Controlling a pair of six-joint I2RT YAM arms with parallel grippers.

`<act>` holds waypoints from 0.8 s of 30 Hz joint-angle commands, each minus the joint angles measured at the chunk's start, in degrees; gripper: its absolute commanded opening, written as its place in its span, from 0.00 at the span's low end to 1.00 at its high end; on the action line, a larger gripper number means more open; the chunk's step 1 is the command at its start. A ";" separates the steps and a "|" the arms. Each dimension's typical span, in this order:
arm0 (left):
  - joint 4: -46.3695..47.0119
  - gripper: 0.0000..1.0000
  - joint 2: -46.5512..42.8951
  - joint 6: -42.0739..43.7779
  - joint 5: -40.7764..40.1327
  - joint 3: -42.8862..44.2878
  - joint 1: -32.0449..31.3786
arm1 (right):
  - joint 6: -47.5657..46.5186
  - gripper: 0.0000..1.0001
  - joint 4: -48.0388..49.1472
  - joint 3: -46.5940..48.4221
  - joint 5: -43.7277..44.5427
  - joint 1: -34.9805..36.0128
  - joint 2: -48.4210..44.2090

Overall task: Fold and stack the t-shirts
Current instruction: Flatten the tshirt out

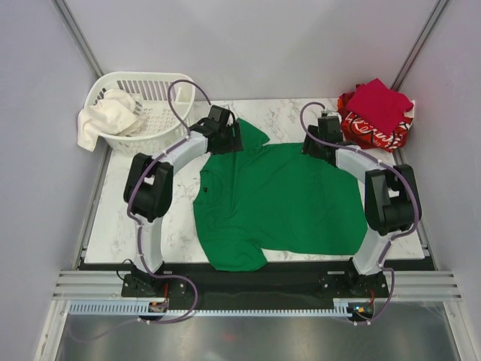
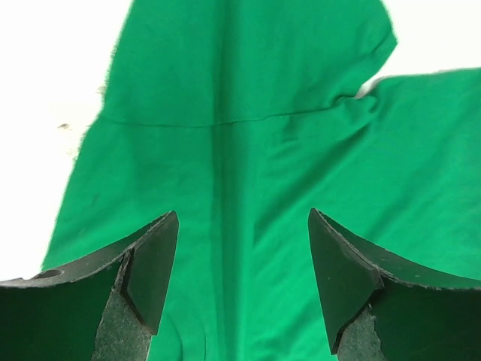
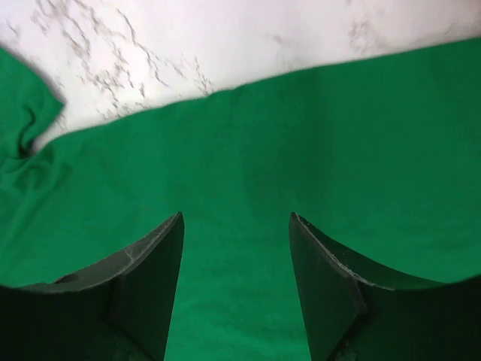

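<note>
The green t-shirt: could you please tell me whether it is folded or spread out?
Spread out. The green t-shirt lies flat on the table, both sleeves sticking out and the body unfolded.

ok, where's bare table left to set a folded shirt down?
Bare marble table along the far edge, between the white basket and the stacked red t-shirts; also the left strip beside the green t-shirt, under the left arm. Centre is covered; the far right corner is crowded.

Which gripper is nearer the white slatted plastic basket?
Left. The left gripper is over the bright green t-shirt, at its sleeve beside the basket; the right gripper is farther, across the shirt.
</note>
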 commanded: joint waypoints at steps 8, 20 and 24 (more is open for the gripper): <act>-0.40 0.77 12.44 3.01 5.28 10.36 1.59 | -0.07 0.66 -4.92 11.40 -2.24 -0.52 14.43; -2.77 0.77 21.31 1.86 7.56 20.98 9.76 | -1.12 0.66 -16.60 42.51 -4.34 -0.79 36.76; -4.35 0.77 24.04 2.83 8.26 26.44 11.61 | -1.48 0.66 -20.02 52.44 -5.84 -0.79 42.66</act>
